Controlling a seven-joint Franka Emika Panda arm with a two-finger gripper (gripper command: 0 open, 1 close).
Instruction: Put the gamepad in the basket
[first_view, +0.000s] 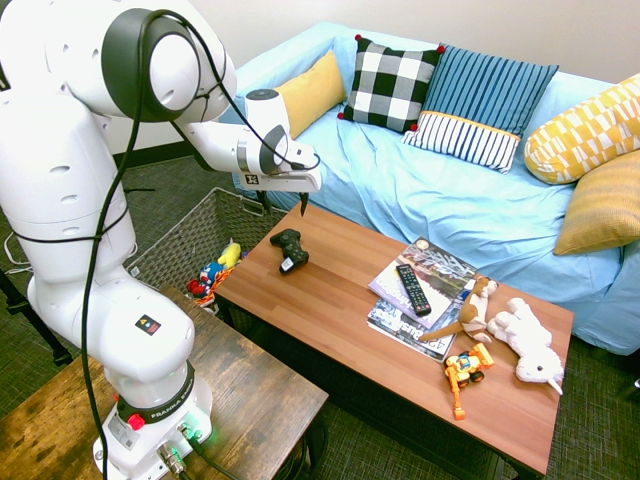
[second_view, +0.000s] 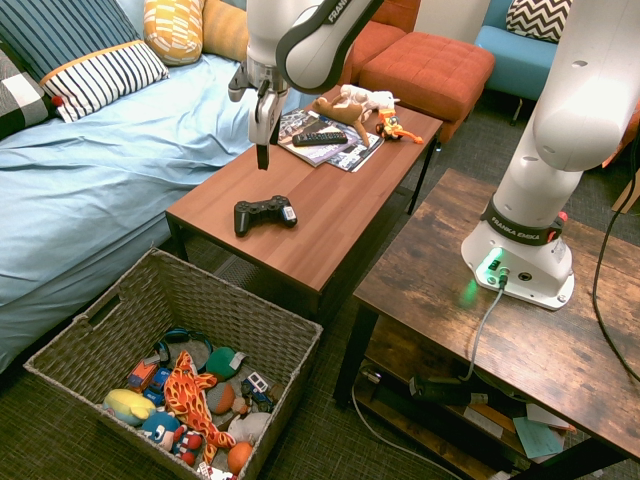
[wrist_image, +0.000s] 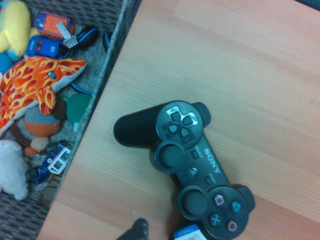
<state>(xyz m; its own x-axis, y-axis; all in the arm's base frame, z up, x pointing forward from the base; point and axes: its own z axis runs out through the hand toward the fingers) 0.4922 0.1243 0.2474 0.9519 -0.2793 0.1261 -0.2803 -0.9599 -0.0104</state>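
Observation:
The black gamepad (first_view: 290, 249) (second_view: 264, 213) (wrist_image: 185, 165) lies flat on the wooden coffee table (first_view: 340, 310) (second_view: 330, 215), near the table's end by the basket. My gripper (first_view: 303, 208) (second_view: 262, 155) hangs above the table a little behind the gamepad, pointing down, apart from it. Its fingers are together with nothing between them. The basket (first_view: 190, 240) (second_view: 255, 305) (wrist_image: 109, 60) is a large grey woven one on the floor just off that table end, partly filled with toys.
A black remote (first_view: 412, 288) (second_view: 320, 138) rests on magazines (first_view: 425, 270) mid-table. Plush animals (first_view: 528, 340) and an orange toy robot (first_view: 465, 368) lie at the far end. A blue sofa (first_view: 450, 190) with cushions runs along the table's long side.

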